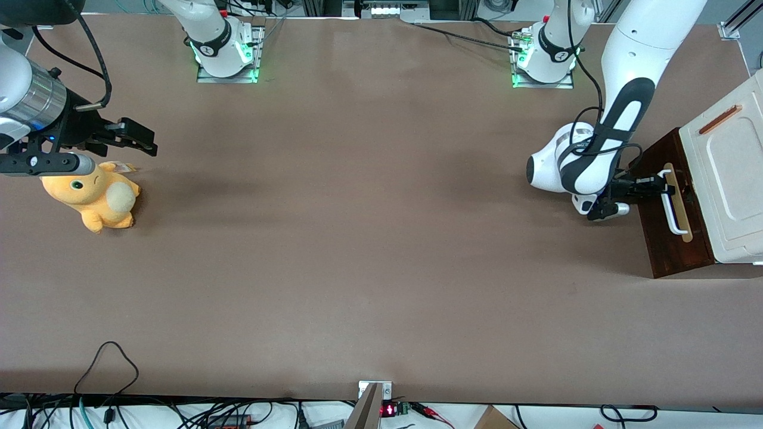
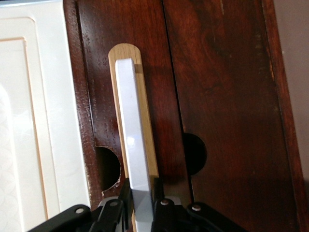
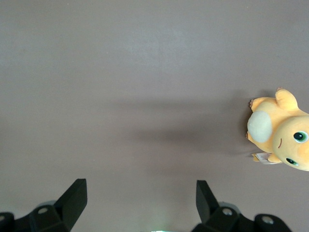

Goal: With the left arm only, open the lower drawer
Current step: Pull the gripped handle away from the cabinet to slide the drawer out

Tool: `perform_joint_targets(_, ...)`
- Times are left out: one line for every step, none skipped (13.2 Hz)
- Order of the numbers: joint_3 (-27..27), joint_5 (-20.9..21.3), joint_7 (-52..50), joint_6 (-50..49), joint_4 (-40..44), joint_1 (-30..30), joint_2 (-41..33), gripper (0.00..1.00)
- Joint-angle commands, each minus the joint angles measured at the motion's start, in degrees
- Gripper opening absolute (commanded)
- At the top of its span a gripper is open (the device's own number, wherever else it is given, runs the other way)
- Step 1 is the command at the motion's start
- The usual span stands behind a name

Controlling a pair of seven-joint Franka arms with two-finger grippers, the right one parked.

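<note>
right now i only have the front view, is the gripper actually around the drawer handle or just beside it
observer: around it. The wrist camera shows the gripper with a finger against each side of the white handle.
operator: is that dark wood all one piece
observer: no, a seam splits it. The handle sits on the drawer front next to the white panel.
operator: anything else near the handle
observer: two half-round notches, one on each side of it.
</note>
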Motion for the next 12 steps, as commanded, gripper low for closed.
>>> perform_joint_targets(-2.1, 0.9, 0.9, -0.4, 1.0, -2.1, -1.3, 0.0)
perform_joint_targets(-2.4, 0.6, 1.0, -0.3, 1.3, -2.9, -1.3, 0.0)
perform_joint_targets(-3.2, 0.5, 1.2, -0.3, 1.5, -3.3, -1.3, 0.0)
perform_joint_targets(-3.9, 0.5, 1.2, -0.3, 1.6, -3.7, -1.3, 0.0)
perform_joint_targets(-4.7, 0.4, 1.6, -0.3, 2.4, -3.9, -1.2, 0.0)
perform_joint_targets(-5.4, -0.9, 1.7, -0.2, 2.7, -4.5, -1.1, 0.0)
perform_joint_targets(-5.6, -1.7, 1.9, 0.1, 2.8, -4.9, -1.0, 0.0)
perform_joint_targets(-6.3, -1.8, 1.9, 0.1, 2.9, -5.3, -0.8, 0.0)
perform_joint_targets(-6.4, -1.8, 1.9, 0.1, 2.9, -5.3, -0.8, 0.0)
perform_joint_targets(-6.4, -1.8, 2.0, 0.2, 2.9, -5.6, -0.8, 0.0)
perform_joint_targets(-6.4, -1.8, 2.0, 0.2, 3.1, -6.0, -0.8, 0.0)
perform_joint_targets(-6.5, -1.8, 2.0, 0.1, 3.2, -6.1, -0.7, 0.0)
